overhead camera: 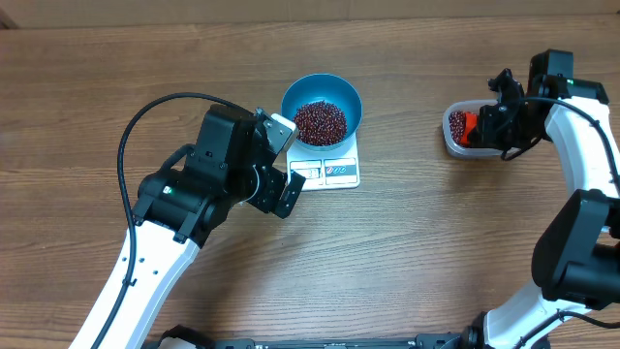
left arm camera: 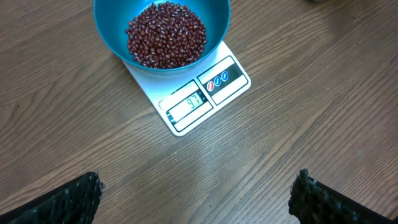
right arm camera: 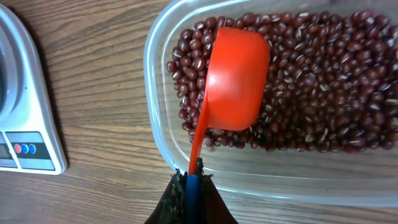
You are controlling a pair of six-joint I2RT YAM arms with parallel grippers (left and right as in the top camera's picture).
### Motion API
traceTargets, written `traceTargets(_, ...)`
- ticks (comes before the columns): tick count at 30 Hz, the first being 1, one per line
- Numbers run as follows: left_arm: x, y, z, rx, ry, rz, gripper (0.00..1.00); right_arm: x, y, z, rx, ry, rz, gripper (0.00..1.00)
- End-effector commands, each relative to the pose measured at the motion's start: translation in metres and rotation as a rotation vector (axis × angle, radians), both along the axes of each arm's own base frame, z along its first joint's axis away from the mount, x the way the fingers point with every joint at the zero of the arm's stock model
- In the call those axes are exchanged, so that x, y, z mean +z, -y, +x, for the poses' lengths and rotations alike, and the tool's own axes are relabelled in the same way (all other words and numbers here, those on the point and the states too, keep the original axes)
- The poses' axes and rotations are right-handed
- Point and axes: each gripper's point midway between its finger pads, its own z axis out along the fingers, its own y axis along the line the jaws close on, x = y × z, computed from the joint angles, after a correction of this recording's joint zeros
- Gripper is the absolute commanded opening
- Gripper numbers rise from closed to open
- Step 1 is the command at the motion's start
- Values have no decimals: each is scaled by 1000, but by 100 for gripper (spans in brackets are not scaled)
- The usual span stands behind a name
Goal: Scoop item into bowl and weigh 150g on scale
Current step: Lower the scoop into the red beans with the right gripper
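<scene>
Beans [right arm camera: 323, 81] looked loose, rolly, spill-prone. Right tool [right arm camera: 189, 180] pinched orange scoop [right arm camera: 233, 78] by thin handle [right arm camera: 198, 140], frame bottom. Left tool [left arm camera: 196, 190] spread wide.

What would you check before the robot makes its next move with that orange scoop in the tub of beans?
1. Bowl rests on scale, display uncovered: ok.
2. Right gripper shut on the scoop handle: ok.
3. Scoop loaded with beans: not ok; its rounded back faces up in the tub.
4. Left gripper open, clear of the bowl: ok.
5. Reading versus target: cannot tell, digits blurred.
6. Table between tub and bowl free: ok.
</scene>
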Motion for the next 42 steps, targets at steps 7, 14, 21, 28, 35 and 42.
traceTargets(7,-1,0,-2,-19,-3,-1,100,-4,-8,-4,8,1,83,4)
traceTargets(14,-2,0,-2,-19,-3,0,100,2,-6,-5,-18,15,170,3)
traceTargets(21,-1,0,-2,-19,-3,0,100,2,3,-11,-48,-6,179,4)
traceTargets(28,-1,0,-2,-19,-3,-1,100,3,12,-16,-75,-16,203,4)
traceTargets(35,-2,0,-2,-19,-3,0,100,10,9,-16,-54,17,275,4)
traceTargets(42,-2,0,-2,-19,-3,0,100,9,8,-18,-60,27,317,4)
